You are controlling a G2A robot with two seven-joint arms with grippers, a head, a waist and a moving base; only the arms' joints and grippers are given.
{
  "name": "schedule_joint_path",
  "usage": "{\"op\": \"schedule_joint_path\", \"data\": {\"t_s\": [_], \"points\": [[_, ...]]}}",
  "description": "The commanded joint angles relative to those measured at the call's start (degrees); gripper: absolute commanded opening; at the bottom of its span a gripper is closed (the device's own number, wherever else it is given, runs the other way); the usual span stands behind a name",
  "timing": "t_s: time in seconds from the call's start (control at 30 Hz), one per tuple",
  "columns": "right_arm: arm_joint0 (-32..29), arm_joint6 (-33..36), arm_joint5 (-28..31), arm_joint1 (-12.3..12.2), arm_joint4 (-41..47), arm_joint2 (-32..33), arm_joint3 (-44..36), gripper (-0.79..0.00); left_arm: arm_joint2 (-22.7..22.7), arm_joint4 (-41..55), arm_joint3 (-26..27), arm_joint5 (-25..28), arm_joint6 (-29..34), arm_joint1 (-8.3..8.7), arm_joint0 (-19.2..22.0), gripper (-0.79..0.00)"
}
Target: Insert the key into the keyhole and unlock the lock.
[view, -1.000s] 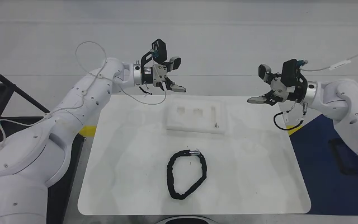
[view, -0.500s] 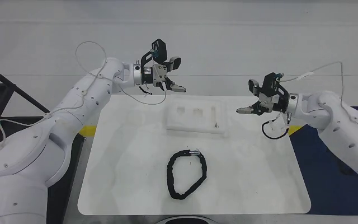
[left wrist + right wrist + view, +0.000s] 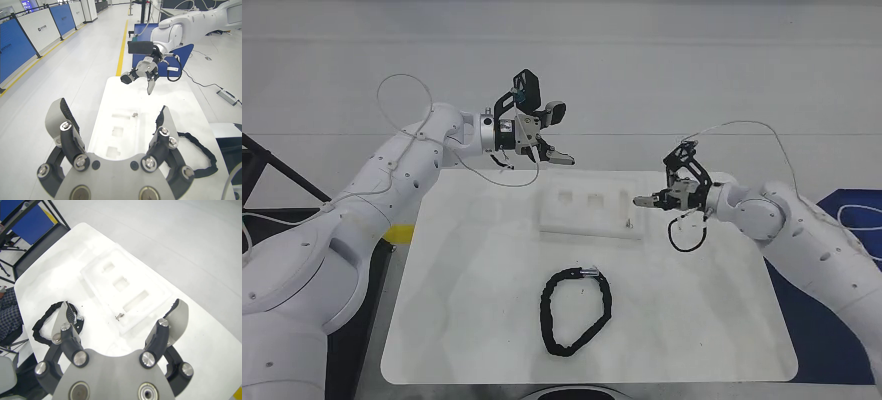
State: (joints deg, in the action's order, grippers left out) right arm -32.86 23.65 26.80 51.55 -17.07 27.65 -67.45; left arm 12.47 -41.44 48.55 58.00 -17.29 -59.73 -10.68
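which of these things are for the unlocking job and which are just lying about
For the job: key, black chain lock, open right claw, open left claw.
Lying about: white foam tray under the key, white table.

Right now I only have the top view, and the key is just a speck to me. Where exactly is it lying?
Observer: The key lies flat on the foam tray, just off one end of the long slot, not in it.
Operator: Is the right gripper open?
Observer: Yes, the right gripper is wide open and empty.
Operator: Is it touching the tray?
Observer: No. The left wrist view shows it hanging above the table, clear of the tray.
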Motion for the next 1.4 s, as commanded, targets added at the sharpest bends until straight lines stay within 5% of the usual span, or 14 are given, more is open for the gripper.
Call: {"op": "schedule_joint_path", "data": {"t_s": [0.0, 0.2, 0.4, 1.37], "points": [[-0.4, 1.8, -6.4, 0.9, 3.0, 0.0, -0.2, 0.000, 0.0, 0.0, 0.0, 0.0, 0.0, 0.00, 0.0, 0.000], [-0.9, 8.2, -16.6, 2.6, 2.9, -0.9, -3.5, 0.000, 0.0, 0.0, 0.0, 0.0, 0.0, 0.00, 0.0, 0.000], [-2.2, 11.3, -20.4, 3.9, 0.9, -1.7, -6.4, 0.000, 0.0, 0.0, 0.0, 0.0, 0.0, 0.00, 0.0, 0.000], [-4.5, 11.1, -18.7, 5.1, 3.5, 0.2, -4.7, 0.000, 0.0, 0.0, 0.0, 0.0, 0.0, 0.00, 0.0, 0.000]]}}
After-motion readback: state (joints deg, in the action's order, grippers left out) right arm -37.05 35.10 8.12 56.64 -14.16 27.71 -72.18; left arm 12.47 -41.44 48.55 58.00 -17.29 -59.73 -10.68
